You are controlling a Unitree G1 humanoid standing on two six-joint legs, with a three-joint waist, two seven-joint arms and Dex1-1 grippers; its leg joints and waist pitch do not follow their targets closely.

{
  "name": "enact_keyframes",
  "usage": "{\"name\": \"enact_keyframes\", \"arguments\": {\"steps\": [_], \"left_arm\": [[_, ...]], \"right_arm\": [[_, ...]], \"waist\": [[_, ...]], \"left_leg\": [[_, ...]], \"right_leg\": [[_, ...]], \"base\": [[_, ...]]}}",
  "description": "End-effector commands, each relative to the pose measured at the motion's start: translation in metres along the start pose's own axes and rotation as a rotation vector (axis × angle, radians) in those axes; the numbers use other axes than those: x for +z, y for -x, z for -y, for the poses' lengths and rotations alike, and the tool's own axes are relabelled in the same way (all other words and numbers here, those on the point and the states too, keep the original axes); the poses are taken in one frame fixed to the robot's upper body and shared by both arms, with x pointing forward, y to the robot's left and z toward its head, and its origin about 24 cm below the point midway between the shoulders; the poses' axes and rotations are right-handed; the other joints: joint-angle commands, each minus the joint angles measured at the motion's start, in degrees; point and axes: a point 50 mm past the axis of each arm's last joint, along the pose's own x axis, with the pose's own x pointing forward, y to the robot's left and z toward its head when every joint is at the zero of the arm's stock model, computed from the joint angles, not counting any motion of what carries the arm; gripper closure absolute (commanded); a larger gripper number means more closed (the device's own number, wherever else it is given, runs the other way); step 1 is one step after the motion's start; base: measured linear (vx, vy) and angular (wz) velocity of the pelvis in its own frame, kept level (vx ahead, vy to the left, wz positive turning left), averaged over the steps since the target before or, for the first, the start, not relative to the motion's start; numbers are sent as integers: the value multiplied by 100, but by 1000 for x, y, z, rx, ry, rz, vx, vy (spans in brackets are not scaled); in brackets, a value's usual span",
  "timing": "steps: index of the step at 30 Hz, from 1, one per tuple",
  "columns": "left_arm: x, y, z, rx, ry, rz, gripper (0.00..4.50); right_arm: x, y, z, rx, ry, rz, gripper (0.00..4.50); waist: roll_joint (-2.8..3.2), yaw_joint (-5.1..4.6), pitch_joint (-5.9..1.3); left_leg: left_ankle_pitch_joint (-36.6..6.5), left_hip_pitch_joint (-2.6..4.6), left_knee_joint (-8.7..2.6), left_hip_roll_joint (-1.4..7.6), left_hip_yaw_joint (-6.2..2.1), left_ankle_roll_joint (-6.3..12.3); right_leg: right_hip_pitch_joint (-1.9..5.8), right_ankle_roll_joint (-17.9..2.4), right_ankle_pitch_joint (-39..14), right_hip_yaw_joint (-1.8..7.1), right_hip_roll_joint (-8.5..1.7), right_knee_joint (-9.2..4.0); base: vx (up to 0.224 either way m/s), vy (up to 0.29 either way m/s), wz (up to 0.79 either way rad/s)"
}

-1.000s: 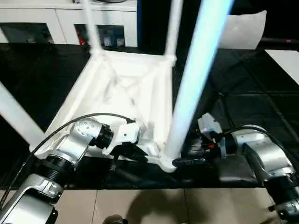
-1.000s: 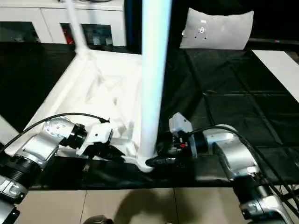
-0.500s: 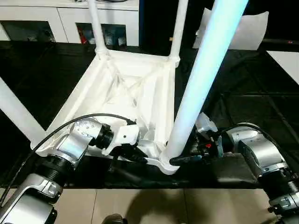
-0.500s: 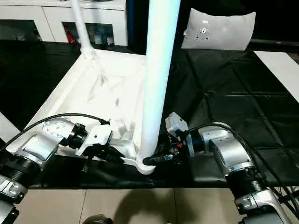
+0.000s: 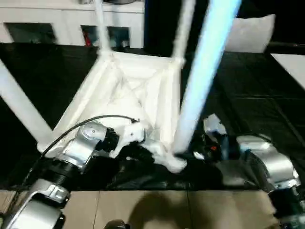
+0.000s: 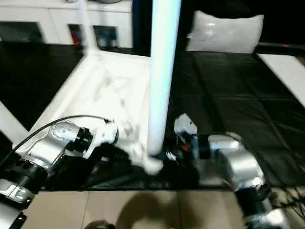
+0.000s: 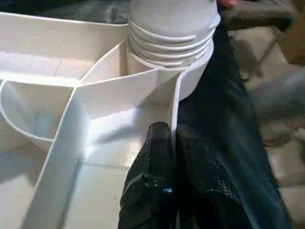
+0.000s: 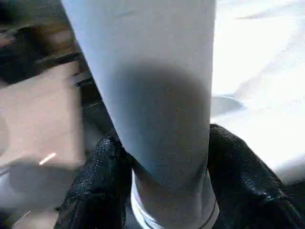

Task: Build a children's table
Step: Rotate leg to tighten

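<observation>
Black matting bears the tabletop [image 5: 138, 90]; left gripper [image 7: 164, 143] pinches its rim, right gripper [image 8: 157, 157] clasps a leg [image 8: 152, 95].

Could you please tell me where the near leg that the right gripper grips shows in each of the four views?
Left eye view: the near leg slants up from the front corner socket, right of centre.
Right eye view: upright, at centre.
Left wrist view: its threaded end sits in that socket.
Right wrist view: tube between the right gripper's fingers.
Shared landmark: the socket.
</observation>
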Motion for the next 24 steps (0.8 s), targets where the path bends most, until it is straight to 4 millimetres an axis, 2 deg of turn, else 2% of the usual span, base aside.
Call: {"name": "enact_keyframes", "arguments": {"steps": [1,2,4,5,6,7,8,10,11,12,13,14,15,16,18,20,21,23,24], "left_arm": [[23,-32,-4,86,29,88,450],[25,-36,-5,100,42,92,450],[31,-45,-9,157,79,93,450],[32,-47,-10,167,87,93,450],[35,-51,-13,210,110,92,450],[38,-53,-15,236,127,94,450],[39,-54,-16,253,137,96,450],[43,-57,-21,334,159,97,450],[44,-58,-23,354,166,96,450],[45,-59,-25,388,173,92,450],[45,-59,-25,388,173,92,450],[46,-59,-26,395,170,88,450],[46,-58,-26,400,165,85,450],[45,-57,-27,406,157,79,450],[41,-51,-26,393,123,46,450],[40,-50,-25,391,120,43,450],[39,-49,-25,382,116,34,450],[39,-49,-25,382,116,34,450],[30,-41,-22,350,104,4,450]], "right_arm": [[-7,-45,-22,30,-101,2,251],[-6,-54,-22,-21,-136,21,252],[0,-77,-19,-165,-213,58,253],[1,-81,-19,-192,-226,61,253],[4,-92,-17,-259,-250,60,253],[5,-98,-17,-293,-250,55,253],[7,-101,-17,-312,-247,52,253],[12,-112,-16,-397,-259,63,253],[14,-114,-16,-421,-264,64,253],[15,-118,-15,-464,-266,62,253],[15,-118,-15,-464,-266,62,253],[17,-119,-15,-471,-274,77,218],[18,-119,-14,-477,-284,95,198],[20,-118,-14,-488,-302,131,184],[26,-106,-11,-487,-295,223,174],[26,-104,-11,-484,-290,228,162],[25,-101,-10,-479,-276,230,138],[25,-101,-10,-479,-276,230,133],[21,-78,-8,-425,-246,246,114]], "waist": [[-53,-89,-97],[-41,-157,-77],[-45,-248,-93],[-38,-281,-98],[-15,-371,-127],[-15,-397,-138],[2,-401,-154],[7,-414,-132],[1,-421,-126],[3,-409,-141],[5,-406,-146],[-1,-396,-150],[-2,-392,-143],[7,-386,-167],[26,-354,-192],[16,-336,-201],[13,-338,-199],[23,-326,-197],[19,-320,-206]], "left_leg": [[-1847,60,-589,372,-180,-124],[-2102,50,-621,357,-229,-232],[-2314,50,-645,337,-286,-343],[-2329,60,-641,338,-294,-370],[-2179,41,-669,335,-303,-367],[-2099,27,-680,336,-295,-367],[-1977,39,-680,344,-278,-325],[-1895,42,-686,345,-228,-280],[-1902,40,-690,337,-217,-273],[-1856,71,-673,339,-202,-248],[-1808,71,-668,339,-192,-229],[-1686,60,-668,344,-177,-172],[-1684,60,-671,350,-170,-138],[-1663,69,-659,352,-156,-96],[-1496,75,-645,367,-139,-44],[-1288,66,-624,363,-110,20],[-1248,57,-625,353,-106,36],[-1212,56,-618,353,-95,71],[-1161,40,-624,359,-101,66]], "right_leg": [[84,-883,-2749,229,-519,-638],[74,-683,-3268,227,-532,-683],[60,-418,-3812,195,-566,-746],[38,-395,-3824,199,-566,-750],[57,-466,-3373,187,-544,-738],[71,-493,-3148,182,-523,-729],[69,-577,-2721,196,-517,-722],[42,-750,-2170,214,-477,-699],[39,-773,-2133,217,-472,-701],[41,-821,-1996,237,-481,-700],[39,-847,-1863,246,-477,-695],[66,-884,-1584,250,-468,-681],[60,-882,-1572,248,-466,-682],[62,-902,-1534,254,-473,-681],[61,-965,-1291,261,-479,-673],[71,-1033,-942,261,-464,-654],[77,-1061,-895,255,-455,-648],[78,-1103,-933,258,-471,-657],[105,-1100,-961,252,-468,-654]], "base": [[-54,10,-10],[-62,15,-16],[-62,16,-18],[0,0,0],[0,0,0],[0,0,0],[0,0,0],[0,0,0],[0,0,0],[0,0,0],[0,0,0],[0,0,0],[0,0,0],[0,0,0],[0,0,0],[0,0,0],[0,0,0],[0,0,0],[0,0,0]]}}
